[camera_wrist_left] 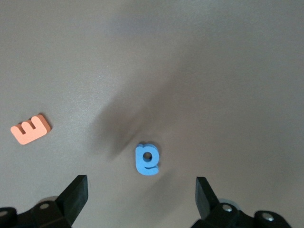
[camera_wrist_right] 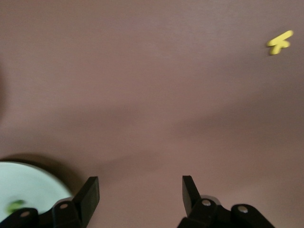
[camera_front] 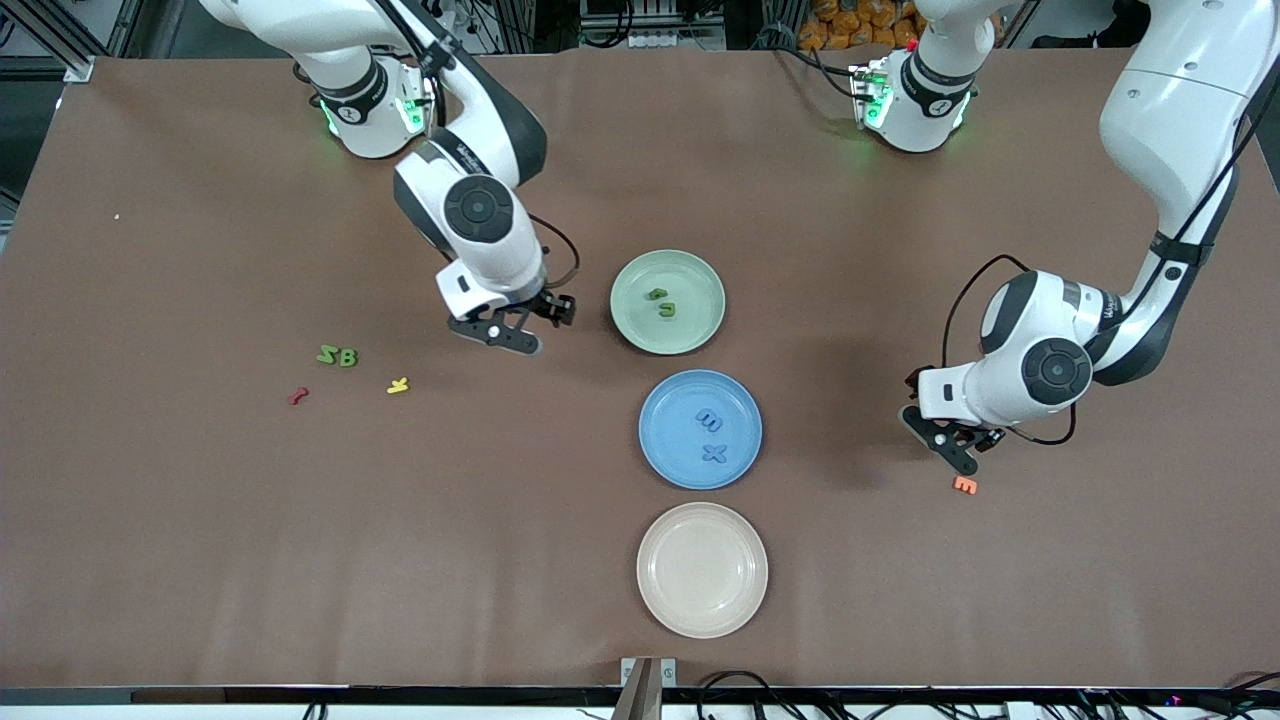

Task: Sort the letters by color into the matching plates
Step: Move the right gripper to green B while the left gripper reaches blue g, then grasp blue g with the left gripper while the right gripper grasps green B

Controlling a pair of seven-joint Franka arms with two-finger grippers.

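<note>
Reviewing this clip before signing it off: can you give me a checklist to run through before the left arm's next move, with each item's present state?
1. Left claw open: ok.
2. Small blue foam letter lies flat on the brown table between the claw's fingers in the left wrist view: ok.
3. Orange foam letter E lies apart from it: ok.
4. Round bright blue plate has room, with two blue letters in it: ok.
5. Right claw empty, open, beside the round pale green plate, off the blue plate: ok.
6. Fourth blue letter located: cannot tell.

Matt brown table (camera_front: 200,550); matt plates (camera_front: 700,385); foam letters (camera_wrist_left: 147,159).
</note>
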